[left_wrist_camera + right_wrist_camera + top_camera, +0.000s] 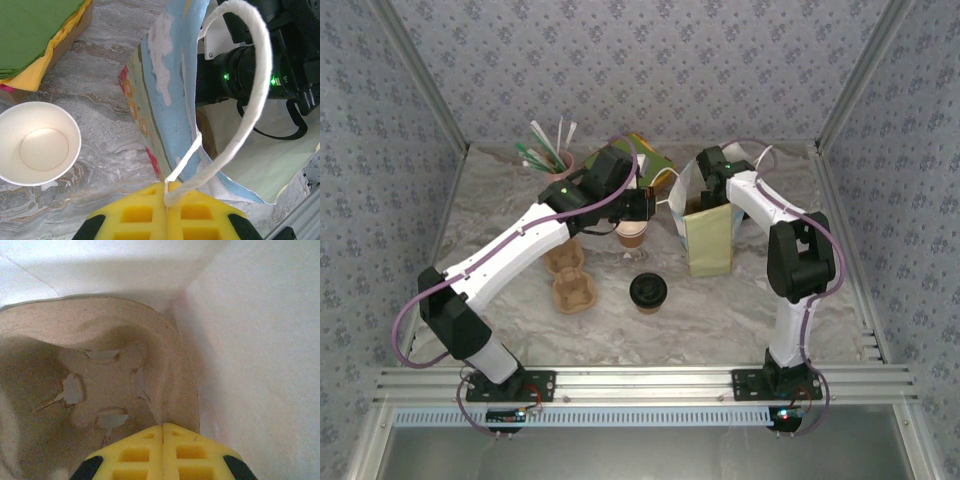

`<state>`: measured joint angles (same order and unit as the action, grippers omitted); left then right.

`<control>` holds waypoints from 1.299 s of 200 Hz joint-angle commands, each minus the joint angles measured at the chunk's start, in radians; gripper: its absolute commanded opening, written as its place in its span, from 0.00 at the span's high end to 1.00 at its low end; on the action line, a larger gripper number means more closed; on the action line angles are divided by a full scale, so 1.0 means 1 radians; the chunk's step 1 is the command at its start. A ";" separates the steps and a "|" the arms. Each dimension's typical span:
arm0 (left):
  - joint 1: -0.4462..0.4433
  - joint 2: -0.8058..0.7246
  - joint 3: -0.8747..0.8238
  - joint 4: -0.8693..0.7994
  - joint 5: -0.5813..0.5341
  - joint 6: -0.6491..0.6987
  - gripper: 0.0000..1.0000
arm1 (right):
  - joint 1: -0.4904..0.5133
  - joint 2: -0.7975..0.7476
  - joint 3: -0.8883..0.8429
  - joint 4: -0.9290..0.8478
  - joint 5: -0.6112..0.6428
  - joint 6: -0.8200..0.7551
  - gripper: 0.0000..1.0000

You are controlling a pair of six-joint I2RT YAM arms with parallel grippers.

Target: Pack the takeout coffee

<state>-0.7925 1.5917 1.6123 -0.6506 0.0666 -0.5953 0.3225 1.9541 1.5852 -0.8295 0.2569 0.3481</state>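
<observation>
— Standing untouched, the takeout coffee [648, 290] sits well apart from both grippers, on the base side of the left gripper [165, 187].
— What do they hold?
— The left gripper pinches the handle [262, 65] of the paper bag [165, 75]. The right gripper [163, 426] is closed inside the bag, against brown cardboard [100, 330].
— So, bag preparation. Next, I think, one must let go and fetch the cup.

A grey marbled surface [720, 320] carries the takeout coffee [648, 292] near the middle, black lid up. Just left of it lies a brown cardboard cup carrier [575, 293]. Farther back stands an open white-lined cup [632, 235], with a paper bag [708, 240] upright to its right. By the far edge are a holder of straws [552, 158] and a napkin box [655, 160].
</observation>
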 commanded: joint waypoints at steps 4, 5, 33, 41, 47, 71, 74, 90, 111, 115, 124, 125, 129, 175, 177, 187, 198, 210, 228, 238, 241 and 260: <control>-0.007 0.001 0.018 -0.003 0.010 -0.006 1.00 | -0.015 0.029 -0.013 -0.016 -0.004 0.002 1.00; -0.007 0.002 0.018 -0.003 0.009 -0.006 1.00 | -0.014 0.029 -0.013 -0.016 -0.005 0.002 1.00; -0.008 0.002 0.018 -0.002 0.009 -0.006 1.00 | -0.016 0.035 -0.014 -0.020 -0.006 -0.001 1.00; -0.008 0.001 0.018 -0.001 0.009 -0.004 1.00 | -0.015 0.035 -0.016 -0.018 -0.008 -0.001 1.00; -0.009 0.001 0.018 -0.002 0.009 -0.005 1.00 | -0.016 0.034 -0.018 -0.019 -0.008 0.000 1.00; -0.010 0.001 0.018 -0.002 0.009 -0.006 1.00 | -0.016 0.033 -0.022 -0.015 -0.008 -0.001 1.00; -0.010 0.001 0.018 -0.001 0.010 -0.006 1.00 | -0.016 0.032 -0.021 -0.014 -0.008 -0.001 1.00; -0.010 0.001 0.018 -0.002 0.009 -0.005 1.00 | -0.016 0.034 -0.022 -0.014 -0.009 -0.003 1.00; -0.012 0.003 0.020 -0.001 0.009 -0.004 1.00 | -0.019 0.039 -0.022 -0.017 -0.008 -0.004 1.00; -0.012 0.003 0.021 -0.002 0.009 -0.004 1.00 | -0.020 0.041 -0.022 -0.017 -0.008 -0.004 1.00; -0.013 0.003 0.021 -0.002 0.009 -0.004 1.00 | -0.022 0.043 -0.022 -0.015 -0.010 -0.004 1.00; -0.012 0.003 0.021 -0.002 0.009 -0.004 1.00 | -0.022 0.043 -0.022 -0.015 -0.010 -0.004 1.00; -0.011 0.004 0.021 -0.002 0.009 -0.004 1.00 | -0.022 0.044 -0.022 -0.014 -0.011 -0.004 1.00; -0.013 0.006 0.021 -0.001 0.009 -0.006 1.00 | -0.025 0.049 -0.022 -0.012 -0.013 -0.007 1.00; -0.014 0.007 0.021 -0.002 0.009 -0.006 1.00 | -0.025 0.051 -0.022 -0.012 -0.013 -0.008 1.00; -0.014 0.008 0.023 -0.001 0.009 -0.007 1.00 | -0.026 0.053 -0.022 -0.010 -0.013 -0.009 1.00; -0.014 0.007 0.024 -0.001 0.009 -0.008 1.00 | -0.028 0.057 -0.023 -0.009 -0.013 -0.011 1.00; -0.014 0.009 0.023 0.000 0.009 -0.008 1.00 | -0.028 0.060 -0.024 -0.008 -0.015 -0.012 1.00; -0.015 0.009 0.024 -0.001 0.007 -0.006 1.00 | -0.029 0.066 -0.024 -0.007 -0.016 -0.012 1.00; -0.014 0.009 0.024 -0.002 0.007 -0.006 1.00 | -0.030 0.069 -0.024 -0.006 -0.017 -0.012 1.00; -0.014 0.008 0.023 -0.001 0.008 -0.005 1.00 | -0.030 0.071 -0.024 -0.006 -0.018 -0.012 1.00; -0.014 0.008 0.023 -0.003 0.008 -0.006 1.00 | -0.032 0.078 -0.024 -0.005 -0.019 -0.012 1.00</control>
<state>-0.8009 1.5929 1.6123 -0.6472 0.0666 -0.5953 0.3107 1.9949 1.5749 -0.8101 0.2424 0.3473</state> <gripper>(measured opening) 0.057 0.036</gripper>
